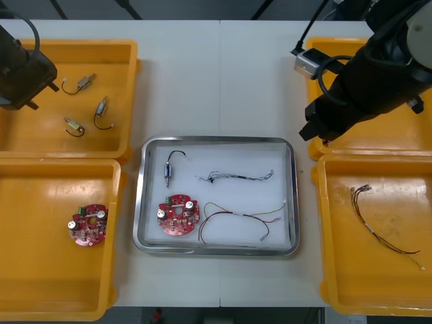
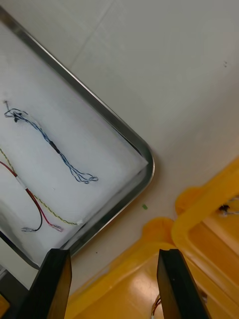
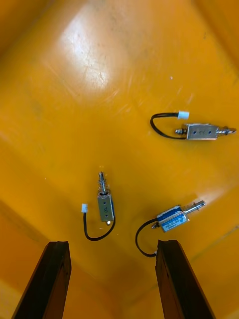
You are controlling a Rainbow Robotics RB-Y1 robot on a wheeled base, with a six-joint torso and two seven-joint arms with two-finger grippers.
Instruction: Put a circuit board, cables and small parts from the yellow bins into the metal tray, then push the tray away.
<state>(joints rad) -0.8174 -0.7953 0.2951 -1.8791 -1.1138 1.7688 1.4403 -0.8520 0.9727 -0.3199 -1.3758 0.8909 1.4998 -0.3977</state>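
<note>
Left gripper (image 3: pixel 112 246) released, fingers wide apart, nothing between them. It hangs over the far-left yellow bin (image 1: pixel 40 138) at the desk's (image 1: pixel 223 81) far-left corner. On that bin's floor are three small metal parts, each with a short black lead: part one (image 3: pixel 105 204) and part two (image 3: pixel 174 219) just ahead of the fingertips, part three (image 3: pixel 199 131) farther out. None touched.

Right gripper (image 2: pixel 112 256) also released, fingers spread and empty. It hovers over the seam where the far-right yellow bin (image 1: pixel 391 138) meets the near-right yellow bin (image 1: pixel 337 270), just beside the far-right corner of the metal tray (image 1: pixel 292 202).

Tray sits mid-desk between the bin pairs, white inside. In it:
- tray board (image 1: pixel 177 214), a round red circuit board, at the near-left corner
- tray part (image 1: pixel 168 170), a small metal part with a black lead, toward the far-left corner
- blue and white cable (image 1: pixel 236 177), stretched across the far half toward the right edge
- red and yellow cable (image 1: pixel 236 217), across the near half, one looped end just beside the tray board, the other end at the right edge

Near-left yellow bin (image 1: pixel 40 283) holds a second board (image 1: pixel 88 224), right of the bin's middle. Near-right bin holds a thin loose cable (image 1: pixel 370 225) running slantwise from its far-left part toward its right edge; colours hard to tell.
</note>
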